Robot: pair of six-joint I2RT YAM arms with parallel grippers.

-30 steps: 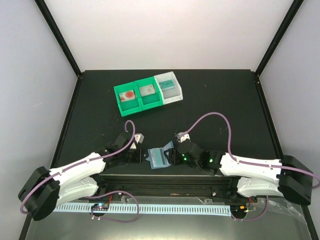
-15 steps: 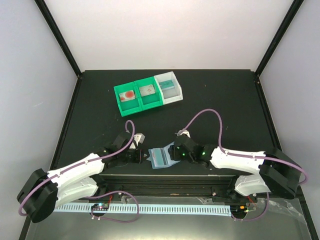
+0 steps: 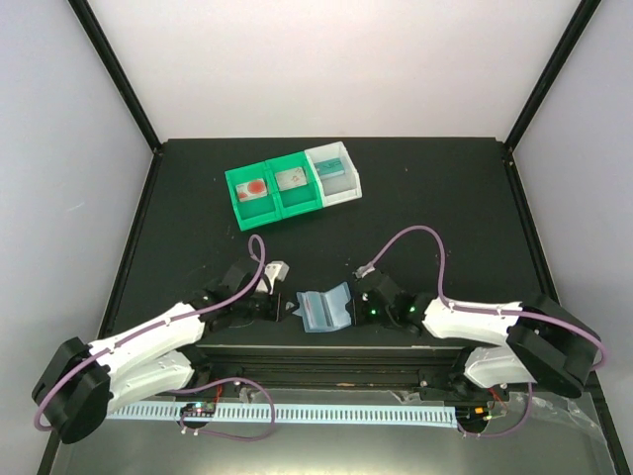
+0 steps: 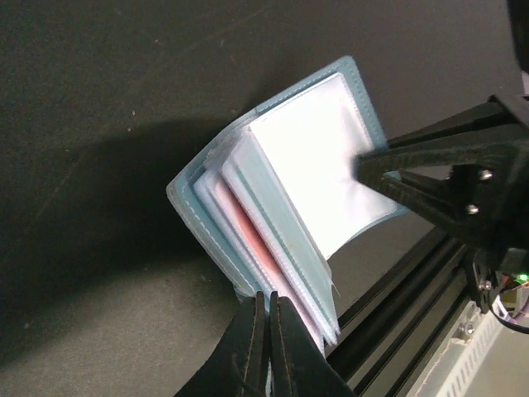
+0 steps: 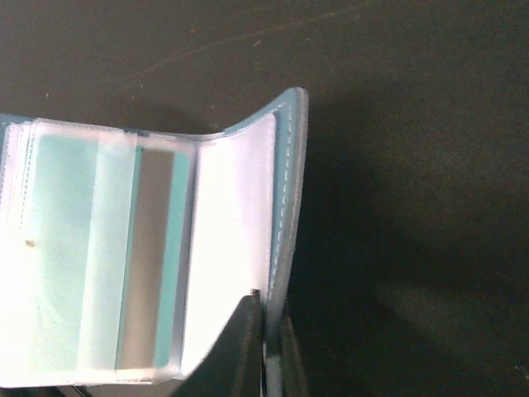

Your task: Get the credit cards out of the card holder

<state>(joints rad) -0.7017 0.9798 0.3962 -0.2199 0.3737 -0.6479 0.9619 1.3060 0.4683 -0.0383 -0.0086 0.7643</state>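
Observation:
The light-blue card holder (image 3: 323, 309) is held open like a book between my two grippers near the table's front edge. My left gripper (image 4: 269, 296) is shut on the lower edge of its left cover (image 4: 207, 215). My right gripper (image 5: 266, 302) is shut on the edge of its right cover (image 5: 285, 190). In the right wrist view, a teal credit card (image 5: 169, 273) with a grey stripe sits inside a clear pocket. Between the inner sleeves, the left wrist view shows a pinkish-red card edge (image 4: 258, 248). The pocket beside the right cover looks blank white (image 5: 231, 248).
Two joined green bins (image 3: 272, 191) and a white bin (image 3: 334, 173) stand at the back of the black table, each with something small inside. A black rail (image 3: 326, 354) runs along the near edge just below the holder.
My right gripper was open beside the holder's right cover and has now shut on that cover's edge. The holder stands spread a little wider. The left gripper has kept its grip.

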